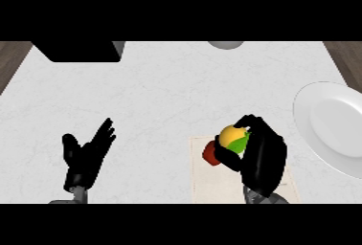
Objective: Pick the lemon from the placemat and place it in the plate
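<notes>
The right hand (260, 155) covers part of the lemon (233, 138), most of a red thing (210, 153) beside it, and the middle of the placemat (212, 184). The plate (332, 124) runs off the right edge. At the top edge, a black box (81, 50) and a grey round thing (226, 44) are cut off.

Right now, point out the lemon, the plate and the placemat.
lemon (232, 135), head view, its yellow top.
plate (332, 125), head view, its bare white centre.
placemat (212, 184), head view, its bare lower left part.

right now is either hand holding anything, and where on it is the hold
The right hand holds the lemon, fingers curled over its far and right side, thumb low on its left, above the placemat. The left hand is open, holding nothing.
</notes>
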`<state>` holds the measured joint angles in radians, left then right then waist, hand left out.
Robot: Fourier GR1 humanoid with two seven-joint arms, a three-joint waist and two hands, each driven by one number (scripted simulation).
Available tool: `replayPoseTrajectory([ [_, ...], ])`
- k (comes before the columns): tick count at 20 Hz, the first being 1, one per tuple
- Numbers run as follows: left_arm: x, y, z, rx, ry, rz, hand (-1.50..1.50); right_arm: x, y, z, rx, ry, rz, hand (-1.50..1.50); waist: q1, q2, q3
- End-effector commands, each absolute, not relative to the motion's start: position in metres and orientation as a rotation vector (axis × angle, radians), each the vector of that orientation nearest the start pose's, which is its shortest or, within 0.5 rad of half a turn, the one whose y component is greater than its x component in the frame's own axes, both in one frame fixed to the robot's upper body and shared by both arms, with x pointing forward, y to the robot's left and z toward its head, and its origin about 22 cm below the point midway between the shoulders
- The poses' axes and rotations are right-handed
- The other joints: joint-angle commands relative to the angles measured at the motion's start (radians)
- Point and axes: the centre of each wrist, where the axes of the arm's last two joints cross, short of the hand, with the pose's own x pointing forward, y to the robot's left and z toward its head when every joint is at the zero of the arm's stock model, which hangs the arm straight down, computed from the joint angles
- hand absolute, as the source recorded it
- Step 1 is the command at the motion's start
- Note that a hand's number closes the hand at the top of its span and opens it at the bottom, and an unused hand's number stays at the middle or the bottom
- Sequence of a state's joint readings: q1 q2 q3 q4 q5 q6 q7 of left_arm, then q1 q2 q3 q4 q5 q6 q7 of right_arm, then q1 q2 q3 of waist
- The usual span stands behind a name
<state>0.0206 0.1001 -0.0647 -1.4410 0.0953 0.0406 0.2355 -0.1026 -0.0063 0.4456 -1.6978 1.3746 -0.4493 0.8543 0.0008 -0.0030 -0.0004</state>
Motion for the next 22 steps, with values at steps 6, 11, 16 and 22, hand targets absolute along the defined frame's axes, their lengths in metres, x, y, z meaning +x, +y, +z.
replayPoseTrajectory([
  [6,0.232,0.246,-0.042,-0.005,-1.187,0.005,0.0,0.23,-0.155,0.059,-1.274,-1.436,-0.104,1.5,-0.009,0.003,0.001],
  [11,0.23,0.233,-0.036,0.006,-1.183,-0.02,0.0,0.238,-0.213,0.039,-1.347,-1.441,-0.195,1.5,-0.003,0.004,0.001],
  [16,0.231,0.248,-0.039,0.003,-1.168,0.004,0.0,0.25,-0.28,0.033,-1.476,-1.41,-0.253,1.5,0.0,0.005,0.002],
  [22,0.239,0.237,-0.038,0.001,-1.182,0.002,0.0,0.275,-0.359,0.036,-1.545,-1.372,-0.301,1.5,0.005,0.006,0.002],
])
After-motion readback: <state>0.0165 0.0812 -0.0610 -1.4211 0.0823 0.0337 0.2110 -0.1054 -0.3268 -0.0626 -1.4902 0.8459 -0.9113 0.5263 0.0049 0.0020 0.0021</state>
